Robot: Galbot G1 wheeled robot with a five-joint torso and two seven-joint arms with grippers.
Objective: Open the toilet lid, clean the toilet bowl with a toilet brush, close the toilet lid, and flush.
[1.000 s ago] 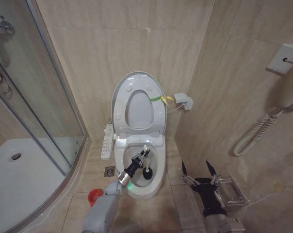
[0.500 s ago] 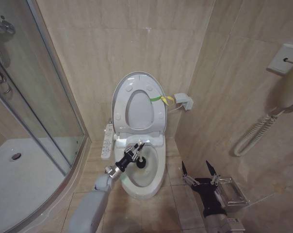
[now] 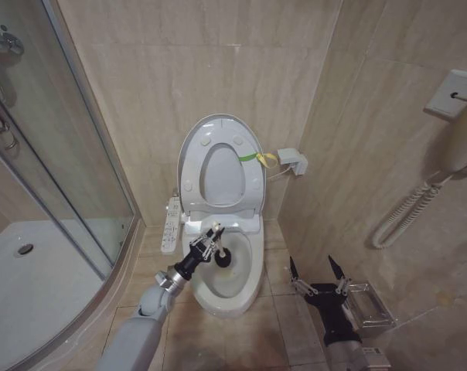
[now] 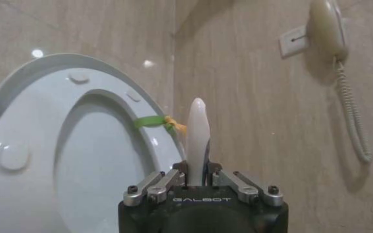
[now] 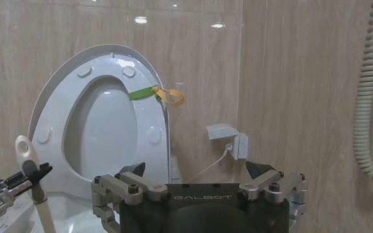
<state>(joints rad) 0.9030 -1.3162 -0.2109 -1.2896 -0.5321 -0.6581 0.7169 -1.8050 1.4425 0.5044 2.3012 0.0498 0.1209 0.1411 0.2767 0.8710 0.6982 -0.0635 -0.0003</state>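
Left claw [image 3: 210,243] clamped on the white stick of the toilet brush [image 3: 220,257], handle tip poking up between the fingers (clearest from the left wrist). Black bristle head just below and ahead of that claw, down inside the toilet bowl [image 3: 249,287], probably touching the rear wall. Beyond the claw, toilet lid [image 3: 220,164] raised against the wall. Off to the right, right claw [image 3: 317,273] spread open, held level well above the floor.

Bright, even light; glare spots on glossy wall tiles [image 5: 141,20].
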